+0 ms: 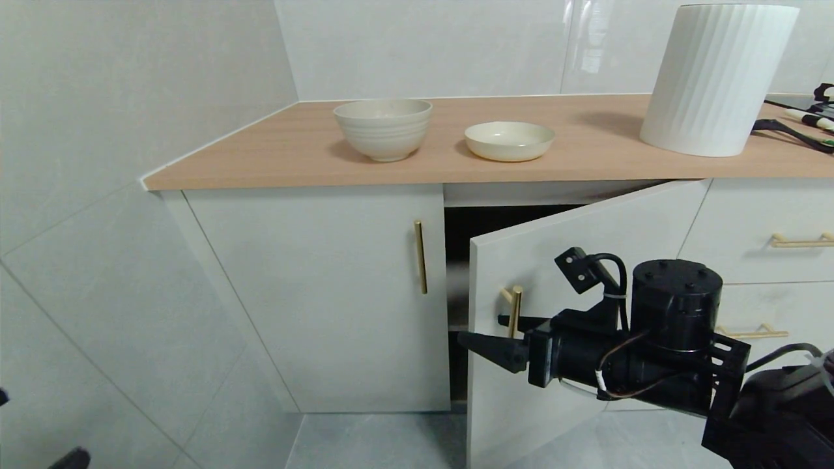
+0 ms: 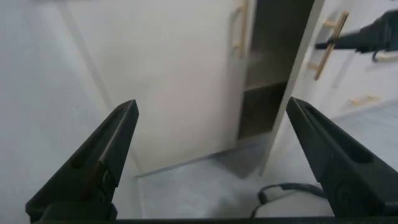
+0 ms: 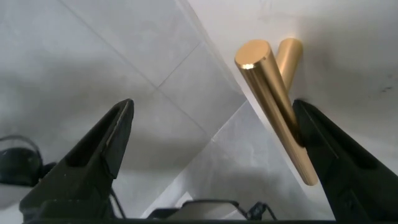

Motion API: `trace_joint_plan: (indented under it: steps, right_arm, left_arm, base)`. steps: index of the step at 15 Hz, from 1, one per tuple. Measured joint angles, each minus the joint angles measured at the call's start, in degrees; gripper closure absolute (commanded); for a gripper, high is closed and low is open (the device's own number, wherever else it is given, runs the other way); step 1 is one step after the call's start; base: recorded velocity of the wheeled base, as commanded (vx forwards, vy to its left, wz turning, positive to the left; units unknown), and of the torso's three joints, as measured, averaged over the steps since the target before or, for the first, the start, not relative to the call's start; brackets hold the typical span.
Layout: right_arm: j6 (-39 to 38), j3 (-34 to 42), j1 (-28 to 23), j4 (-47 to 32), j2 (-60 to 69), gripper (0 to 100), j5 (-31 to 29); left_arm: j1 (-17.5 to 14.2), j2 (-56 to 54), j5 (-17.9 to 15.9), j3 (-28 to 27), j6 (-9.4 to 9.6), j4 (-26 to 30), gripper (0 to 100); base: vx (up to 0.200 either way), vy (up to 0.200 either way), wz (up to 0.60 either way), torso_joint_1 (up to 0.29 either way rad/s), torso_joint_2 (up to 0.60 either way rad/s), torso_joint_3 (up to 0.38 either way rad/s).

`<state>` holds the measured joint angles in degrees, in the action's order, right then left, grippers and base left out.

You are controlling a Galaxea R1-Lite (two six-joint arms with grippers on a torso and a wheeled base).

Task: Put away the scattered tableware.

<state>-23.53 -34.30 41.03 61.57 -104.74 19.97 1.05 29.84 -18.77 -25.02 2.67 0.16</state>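
Tableware not yet stowed. A ribbed bowl (image 1: 383, 128) and a shallow dish (image 1: 509, 140) are seen upright on the wooden counter (image 1: 260, 156), near each other but apart, toward the wall corner. Both look like glazed cream ceramic. The bowl is deep with horizontal ridges, the dish low and smooth, so hard, slippery rims are to be expected.

The right cabinet door (image 1: 586, 234) is ajar and the dark interior is exposed, judged as access being made for stowing. The right gripper (image 1: 482, 331) is held level at that door's handle (image 1: 515, 307). Its jaws are spread, with the handle lying between the fingers, close to one. It is not clamped, and contact cannot be confirmed. Hooking rather than pinching is presumably intended, so the door can be swung.

The left gripper (image 2: 211, 106) is held low, jaws wide apart with nothing between them, facing the closed left door (image 1: 313, 293) and the floor (image 2: 205, 180). It is moving, probably clear of the door swing.

The handle is a polished round brass-coloured bar on a standoff. The doors are flat matte white panels. A tall fluted white container (image 1: 717, 78) stands farther right on the counter.
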Motion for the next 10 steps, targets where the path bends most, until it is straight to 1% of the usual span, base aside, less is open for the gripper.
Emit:
trace_joint_plan:
  steps: [1,2,4,5,6,7,8,9,10]
  right_arm:
    - [-0.1,0.9,0.0,0.0,0.7,0,0.2]
    - [-0.1,1.6,0.0,0.0,1.3,0,0.3]
    - [0.0,2.6,0.1,0.1,2.1,0,0.4]
    - [0.1,3.2,0.1,0.1,2.7,0,0.5]
    - [0.1,3.9,0.1,0.1,3.2,0,0.5]
    - [0.2,4.6,0.1,0.2,3.6,0,0.5]
    - [0.1,5.3,0.1,0.2,4.2,0,0.6]
    - [0.1,5.5,0.1,0.1,4.6,0,0.6]
    - [0.1,5.5,0.1,0.1,5.0,0,0.6]
  left_arm:
    - [0.6,6.9,-1.2,-2.3,0.11,-2.4,0]
    - [1.8,13.0,-2.0,-4.2,0.17,-5.5,100]
    - [5.4,25.1,-3.1,-7.1,0.15,-12.0,100]
    - [8.3,32.2,-3.7,-8.7,-0.24,-15.6,100]
    - [11.2,37.8,-4.0,-10.0,-1.72,-18.7,100]
    - [14.0,42.1,-4.3,-11.4,-4.83,-21.7,100]
    - [16.9,46.8,-4.4,-13.0,-10.11,-25.8,100]
    - [19.2,50.6,-4.4,-14.5,-13.78,-29.7,100]
    - [21.0,53.5,-4.5,-15.4,-15.58,-32.9,100]
  base:
    - [0.0,0.0,0.0,0.0,0.0,0.0]
    - [0.0,0.0,0.0,0.0,0.0,0.0]
    - [0.0,0.0,0.0,0.0,0.0,0.0]
    - [0.0,0.0,0.0,0.0,0.0,0.0]
    - [0.0,0.0,0.0,0.0,0.0,0.0]
    - [0.0,0.0,0.0,0.0,0.0,0.0]
    - [0.0,0.0,0.0,0.0,0.0,0.0]
    - [0.0,0.0,0.0,0.0,0.0,0.0]
    - [0.0,0.0,0.0,0.0,0.0,0.0]
